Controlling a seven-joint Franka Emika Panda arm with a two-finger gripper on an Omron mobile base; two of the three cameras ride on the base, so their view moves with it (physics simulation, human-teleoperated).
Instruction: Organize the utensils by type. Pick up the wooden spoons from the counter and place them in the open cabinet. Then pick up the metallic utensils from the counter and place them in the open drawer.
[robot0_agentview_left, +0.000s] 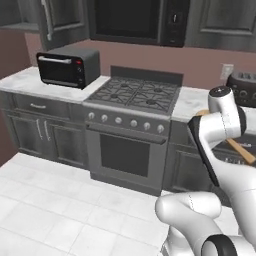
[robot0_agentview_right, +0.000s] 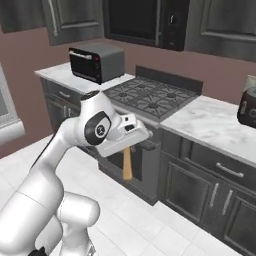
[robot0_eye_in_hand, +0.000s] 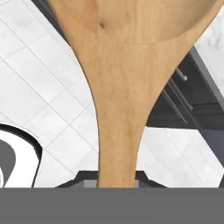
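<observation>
the end effector (robot0_agentview_right: 131, 146) is closed down to a narrow gap on the handle of the large wooden spoon (robot0_eye_in_hand: 120, 87), gripping it partway along the handle. in the hand view the spoon runs up from between the fingers, its handle widening into the round bowl that spreads across the top of that view, with white floor tiles and dark base cabinet fronts behind it. in the right base view the tan handle hangs down below the end effector, in front of the stove (robot0_agentview_right: 150, 97), lifted clear of the desk (robot0_agentview_right: 215, 122). in the left base view a tan piece of the spoon pokes out from behind the arm's forearm, to the right of the stove and level with its oven front. a toaster oven (robot0_agentview_left: 67, 67) sits on the desk to the left of the stove.
</observation>
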